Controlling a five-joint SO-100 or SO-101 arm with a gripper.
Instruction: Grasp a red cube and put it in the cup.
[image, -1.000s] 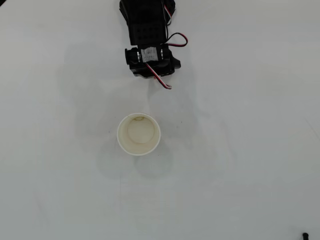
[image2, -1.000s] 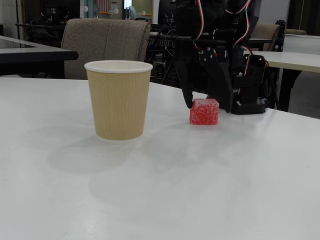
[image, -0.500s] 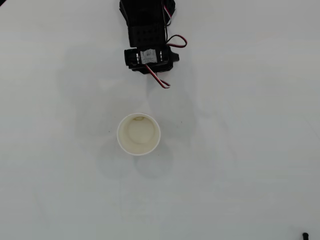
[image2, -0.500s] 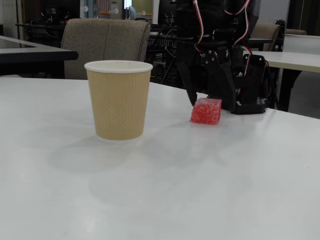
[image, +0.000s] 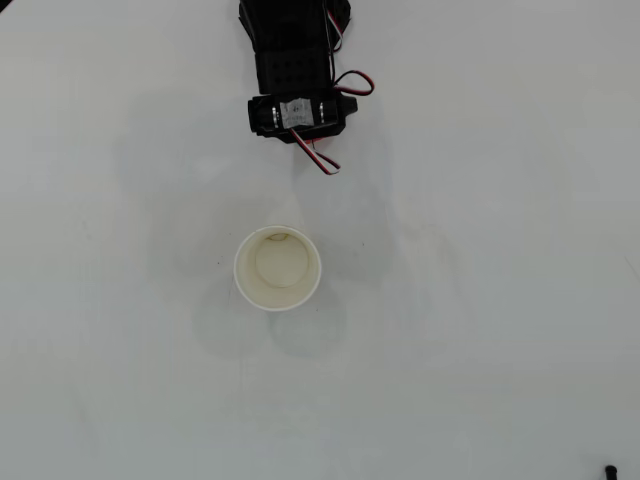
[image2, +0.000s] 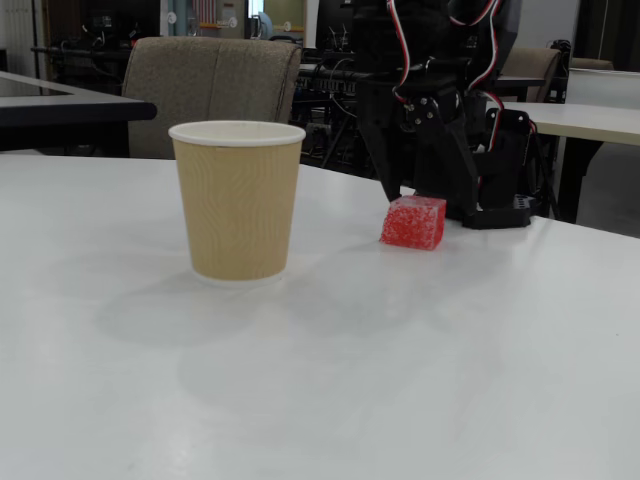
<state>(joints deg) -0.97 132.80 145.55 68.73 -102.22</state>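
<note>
Fixed view: a white table (image2: 450, 380) is seen carrying a black arm (image2: 430, 90) at the back, with the cup (image2: 238, 200) standing upright left of centre and well apart from it. The gripper (image2: 418, 185) is held just above and behind the red cube (image2: 412, 222), which rests on the tabletop slightly tilted, right of the cup; the fingers are apart. In the overhead view the cup (image: 278, 268) is shown empty below the arm (image: 295, 70), and the cube is hidden.
</note>
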